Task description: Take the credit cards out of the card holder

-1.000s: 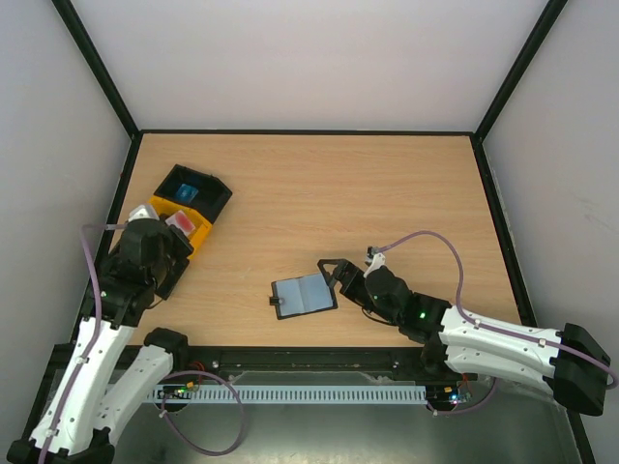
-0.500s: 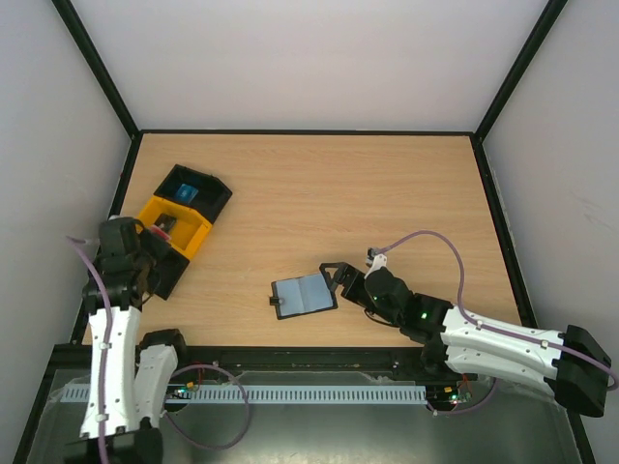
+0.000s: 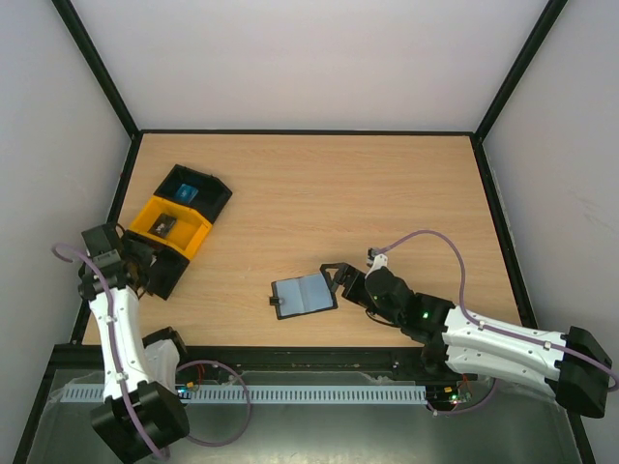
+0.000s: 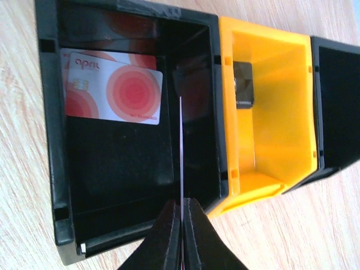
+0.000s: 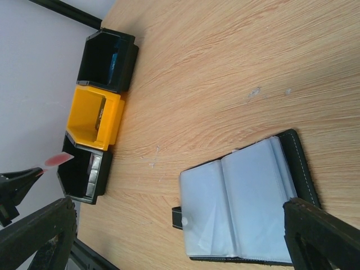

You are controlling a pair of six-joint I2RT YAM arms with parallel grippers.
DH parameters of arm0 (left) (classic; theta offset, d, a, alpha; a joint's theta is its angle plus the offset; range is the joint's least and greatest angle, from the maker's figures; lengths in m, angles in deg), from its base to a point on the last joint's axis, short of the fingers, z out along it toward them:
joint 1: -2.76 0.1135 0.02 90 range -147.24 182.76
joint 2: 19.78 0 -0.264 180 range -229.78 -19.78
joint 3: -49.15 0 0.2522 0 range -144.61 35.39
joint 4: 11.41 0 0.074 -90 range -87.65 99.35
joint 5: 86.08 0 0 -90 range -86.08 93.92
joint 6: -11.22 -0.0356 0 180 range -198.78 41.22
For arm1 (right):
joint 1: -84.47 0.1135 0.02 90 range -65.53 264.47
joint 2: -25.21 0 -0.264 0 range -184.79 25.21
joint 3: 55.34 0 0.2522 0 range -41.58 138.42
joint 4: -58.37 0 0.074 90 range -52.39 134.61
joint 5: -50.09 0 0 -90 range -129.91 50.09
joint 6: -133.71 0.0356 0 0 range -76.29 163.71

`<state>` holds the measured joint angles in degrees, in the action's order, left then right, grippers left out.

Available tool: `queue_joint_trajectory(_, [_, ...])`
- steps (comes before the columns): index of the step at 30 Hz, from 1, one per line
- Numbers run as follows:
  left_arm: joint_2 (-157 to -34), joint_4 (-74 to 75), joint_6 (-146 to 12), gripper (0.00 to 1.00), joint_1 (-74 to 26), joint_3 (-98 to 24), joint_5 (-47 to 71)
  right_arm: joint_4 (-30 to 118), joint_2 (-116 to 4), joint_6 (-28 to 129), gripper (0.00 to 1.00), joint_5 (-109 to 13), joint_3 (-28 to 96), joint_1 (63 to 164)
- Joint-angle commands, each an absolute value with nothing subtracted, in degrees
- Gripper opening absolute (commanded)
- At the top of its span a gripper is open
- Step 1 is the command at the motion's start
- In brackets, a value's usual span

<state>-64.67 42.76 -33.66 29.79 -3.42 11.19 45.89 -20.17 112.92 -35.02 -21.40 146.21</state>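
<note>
Currently left claw (image 4: 181, 203) clamped on a red card (image 5: 58, 160) above lower-left black tray (image 4: 50, 140) — right claw (image 3: 334, 278) wide apart beside card holder (image 3: 304, 295).

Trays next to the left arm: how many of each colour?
Black trays: 2
Yellow tray: 1
Total: 3

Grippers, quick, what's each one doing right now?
Left gripper: shut on a red card, pinched by its edge.
Right gripper: open, holding nothing, beside the card holder.
</note>
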Motion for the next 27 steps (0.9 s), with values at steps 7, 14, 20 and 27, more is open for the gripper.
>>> queue_joint_trajectory(7, [-68.51,38.99,-30.08,0.03,30.10,-2.17,3.46,44.33,-23.60,114.28,0.98,-34.81,-18.26,146.18])
queue_joint_trajectory(14, [-74.84,36.40,-31.73,0.03,30.10,-1.19,3.29,45.89,-29.29,116.77,0.98,-38.28,-17.26,146.21])
queue_joint_trajectory(20, [-76.97,32.10,-33.65,0.03,30.10,-0.20,4.58,48.86,-32.20,117.81,0.98,-40.32,-16.79,146.24])
queue_joint_trajectory(27, [-79.19,29.88,-34.19,0.03,30.10,-0.42,6.02,52.27,-32.50,119.16,0.98,-42.52,-18.56,146.27])
